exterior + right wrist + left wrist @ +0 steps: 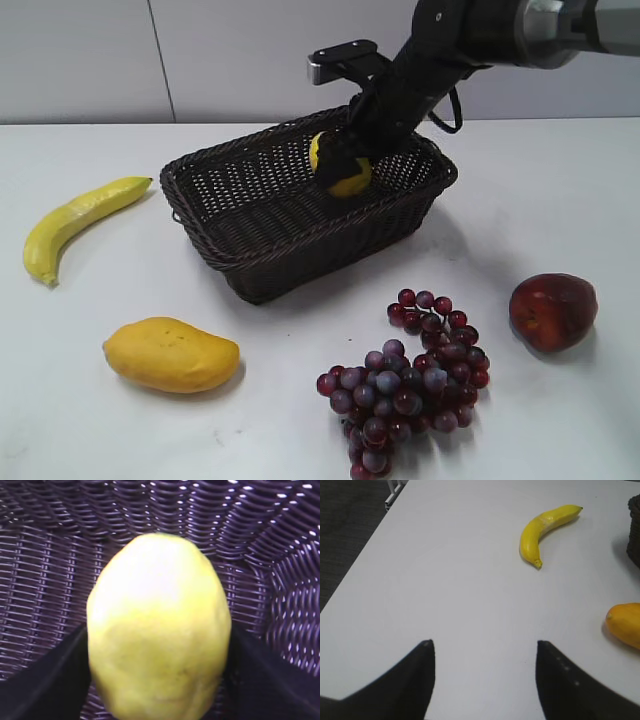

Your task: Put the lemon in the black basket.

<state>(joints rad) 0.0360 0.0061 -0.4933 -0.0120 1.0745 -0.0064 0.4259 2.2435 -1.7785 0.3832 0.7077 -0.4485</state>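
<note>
Plainly yellow, dimpled lemon (159, 630) in right claw (159, 680), over black basket (250, 265).

You have a flat white table (560, 190) running back to its far edge along the grey wall. A large dark brown-black woven wicker basket (300, 215) sits on it near the middle of that far edge. Toward the left edge lies a long curved yellow banana (75, 222), well apart from the basket. Nearer the front edge on the left rests a smooth orange-yellow mango (170, 354). A bunch of dark red-purple grapes (405, 380) lies by the front edge, right of centre, with a round dark red fruit (552, 311) just beyond it toward the right edge.
</note>
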